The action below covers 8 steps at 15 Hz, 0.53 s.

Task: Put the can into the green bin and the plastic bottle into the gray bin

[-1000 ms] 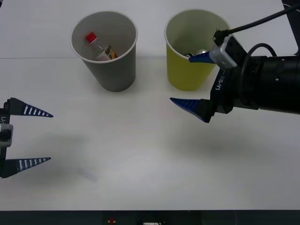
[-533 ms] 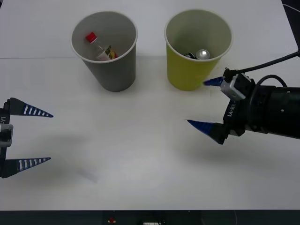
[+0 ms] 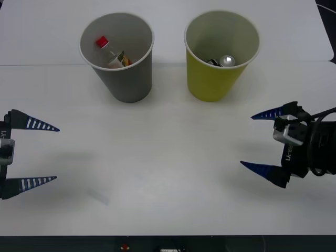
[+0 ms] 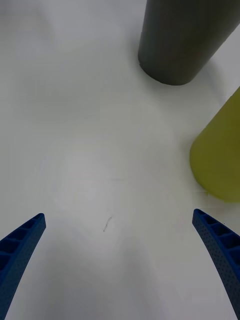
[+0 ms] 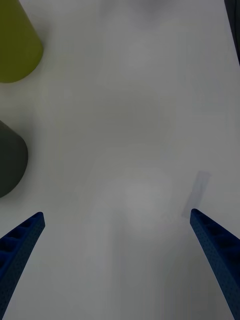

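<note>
The can (image 3: pixel 227 61), silver-topped, lies inside the green bin (image 3: pixel 210 86) at the back right of the table. Inside the gray bin (image 3: pixel 128 84) at the back left leans the plastic bottle (image 3: pixel 111 54) with its red cap up. My right gripper (image 3: pixel 251 140) hangs open and empty at the right side of the table, nearer the front than the green bin. At the left edge my left gripper (image 3: pixel 56 153) is open and empty too. The right wrist view shows the gray bin (image 4: pixel 182 42) and the green bin (image 4: pixel 220 152) beyond my fingertips; the left wrist view shows the green bin (image 5: pixel 15 47) and gray bin (image 5: pixel 10 160).
The white table (image 3: pixel 157 168) stretches bare between the two grippers and in front of the bins. Its dark front edge (image 3: pixel 168 244) runs along the bottom of the front view. A faint seam (image 3: pixel 47 64) crosses the table at the bins' level.
My right gripper has drawn back from the green bin's rim, moving right and toward the table's front, still open. The can stays in the green bin. The left arm has not moved.
</note>
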### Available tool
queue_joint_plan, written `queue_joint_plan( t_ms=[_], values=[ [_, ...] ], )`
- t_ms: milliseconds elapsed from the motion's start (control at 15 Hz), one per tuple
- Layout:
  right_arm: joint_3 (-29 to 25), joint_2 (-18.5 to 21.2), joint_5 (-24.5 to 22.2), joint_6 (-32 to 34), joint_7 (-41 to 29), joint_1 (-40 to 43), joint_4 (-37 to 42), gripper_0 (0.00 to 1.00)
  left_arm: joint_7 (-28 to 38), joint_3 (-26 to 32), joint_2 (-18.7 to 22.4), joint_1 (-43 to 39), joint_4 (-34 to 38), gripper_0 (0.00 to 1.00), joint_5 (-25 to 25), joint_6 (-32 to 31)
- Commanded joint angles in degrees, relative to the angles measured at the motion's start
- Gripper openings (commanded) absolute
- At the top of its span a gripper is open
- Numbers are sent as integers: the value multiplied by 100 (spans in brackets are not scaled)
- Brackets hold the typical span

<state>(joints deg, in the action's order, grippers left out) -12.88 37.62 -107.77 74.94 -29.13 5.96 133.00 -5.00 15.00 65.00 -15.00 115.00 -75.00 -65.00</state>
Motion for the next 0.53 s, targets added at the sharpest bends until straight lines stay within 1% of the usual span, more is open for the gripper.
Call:
queue_joint_plan(
  t_ms=[67,200,333,400,533],
  values=[
    [-83,369,248,-190,215,283,-11,100,0,0,0,0,0,100,0,0],
    [-153,729,608,-225,417,380,-151,100,0,0,0,0,0,100,0,0],
    [-223,1055,1136,-252,892,389,-556,100,0,0,0,0,0,100,0,0],
    [-223,1222,1276,-287,1067,398,-679,100,0,0,0,0,0,100,0,0],
    [-223,1547,1461,-471,1173,556,-714,100,0,0,0,0,0,100,0,0]
  ],
)
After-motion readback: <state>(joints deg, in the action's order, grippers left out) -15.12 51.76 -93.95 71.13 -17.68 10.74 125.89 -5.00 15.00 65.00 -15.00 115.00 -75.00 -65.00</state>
